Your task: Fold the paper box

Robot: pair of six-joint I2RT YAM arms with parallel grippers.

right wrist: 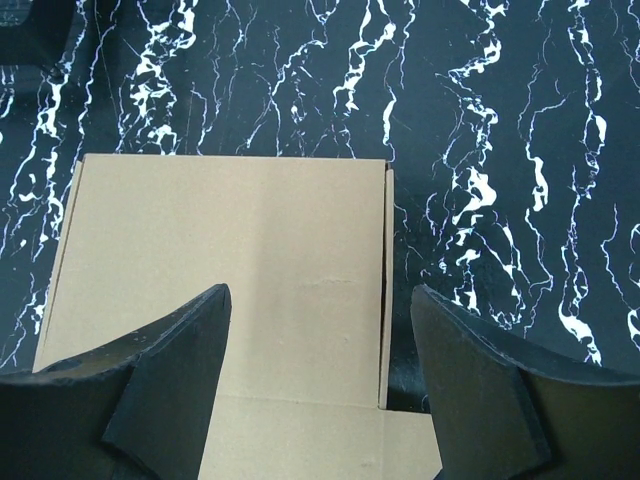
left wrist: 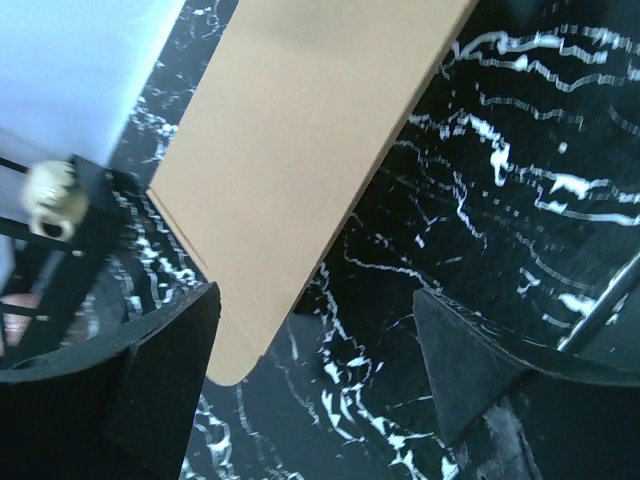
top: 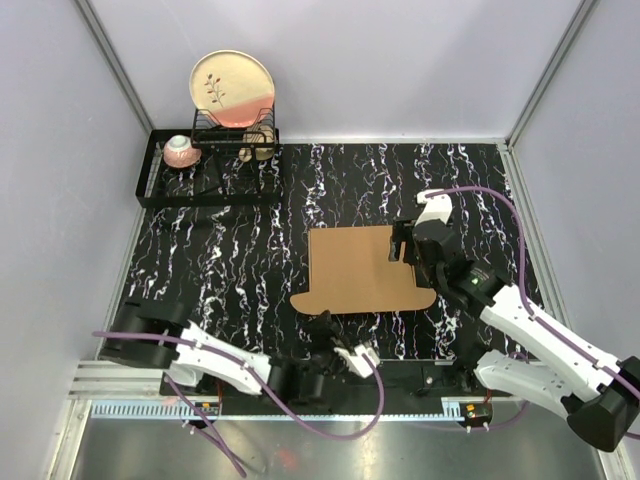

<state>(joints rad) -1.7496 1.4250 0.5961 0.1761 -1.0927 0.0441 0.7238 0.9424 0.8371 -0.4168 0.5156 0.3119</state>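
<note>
The paper box (top: 360,270) lies flat on the black, white-veined table (top: 250,250), a little right of the middle. It is a plain brown sheet, and its near edge is wider, with a rounded flap at each near corner. The right gripper (top: 403,245) is at the box's right edge, towards the far corner. In the right wrist view this gripper (right wrist: 318,290) is spread wide over the cardboard (right wrist: 220,230). Its left finger is above the sheet and its right finger is above the table just right of the edge strip beyond a dark slit (right wrist: 385,290) that runs along the right side. The right finger does not touch the sheet; whether the left finger touches it cannot be told. The left gripper (top: 322,325) sits low at the near edge of the box, beside the near left flap. In the left wrist view it (left wrist: 312,300) is also wide, holding nothing, with the rounded flap corner (left wrist: 290,170) reaching in between the 2 fingers. At the far left corner of the table stands a black wire dish rack (top: 160,190), which holds an upright cream and pink plate (top: 232,88) and a small cup (top: 182,151), well apart from the box.
</note>
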